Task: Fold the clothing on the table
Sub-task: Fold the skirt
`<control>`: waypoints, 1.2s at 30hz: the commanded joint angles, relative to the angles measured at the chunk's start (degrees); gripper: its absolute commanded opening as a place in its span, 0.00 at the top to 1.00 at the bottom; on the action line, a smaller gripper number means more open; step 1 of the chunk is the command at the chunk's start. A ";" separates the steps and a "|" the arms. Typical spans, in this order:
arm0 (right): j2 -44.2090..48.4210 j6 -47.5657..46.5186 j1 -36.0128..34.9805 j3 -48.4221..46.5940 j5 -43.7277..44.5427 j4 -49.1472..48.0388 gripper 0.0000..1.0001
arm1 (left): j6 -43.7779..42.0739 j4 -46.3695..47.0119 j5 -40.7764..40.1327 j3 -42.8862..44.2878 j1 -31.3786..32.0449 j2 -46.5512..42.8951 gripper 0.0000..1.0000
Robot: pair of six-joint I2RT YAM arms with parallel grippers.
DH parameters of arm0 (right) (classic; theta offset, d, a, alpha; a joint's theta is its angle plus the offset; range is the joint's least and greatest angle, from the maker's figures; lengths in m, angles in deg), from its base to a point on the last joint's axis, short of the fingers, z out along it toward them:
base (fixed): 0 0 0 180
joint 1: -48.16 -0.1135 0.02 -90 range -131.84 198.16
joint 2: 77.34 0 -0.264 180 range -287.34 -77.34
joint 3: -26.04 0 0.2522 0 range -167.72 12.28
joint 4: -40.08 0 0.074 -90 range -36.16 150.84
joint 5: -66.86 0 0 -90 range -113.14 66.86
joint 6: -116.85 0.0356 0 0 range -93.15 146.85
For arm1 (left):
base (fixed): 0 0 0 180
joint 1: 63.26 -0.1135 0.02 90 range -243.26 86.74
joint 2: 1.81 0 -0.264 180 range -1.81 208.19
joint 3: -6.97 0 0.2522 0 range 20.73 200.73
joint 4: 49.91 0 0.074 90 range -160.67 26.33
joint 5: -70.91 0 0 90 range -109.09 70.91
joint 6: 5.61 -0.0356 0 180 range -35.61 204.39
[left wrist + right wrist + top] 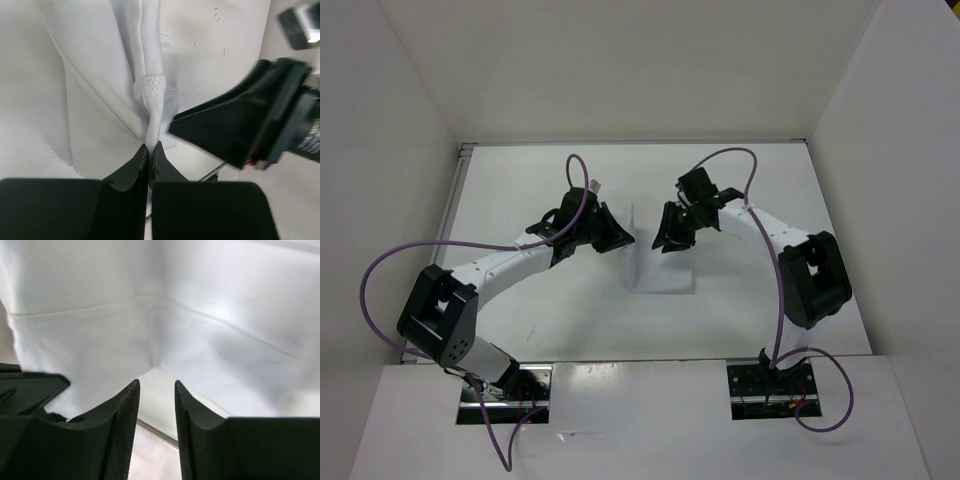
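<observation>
white walls [620, 60], 3 sides, even light

**White walls, a rail and a near panel**

We see three plain white walls standing upright around the scene: a left wall [380, 170], a far wall [640, 70] and a right wall [905, 170]. At the foot of the left wall a thin metal rail [457, 200] runs from near to far. At the far-left corner it meets a second thin strip [640, 143] under the far wall. Nearest us lies a flat white panel [640, 420].

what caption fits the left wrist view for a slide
Left gripper shut on a bunched fold of the white clothing.
</observation>
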 commanded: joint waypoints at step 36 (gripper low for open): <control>-8.96 -3.09 9.42 5.87 1.95 -1.73 0.98 | 2.07 7.42 5.91 13.07 8.41 17.31 1.00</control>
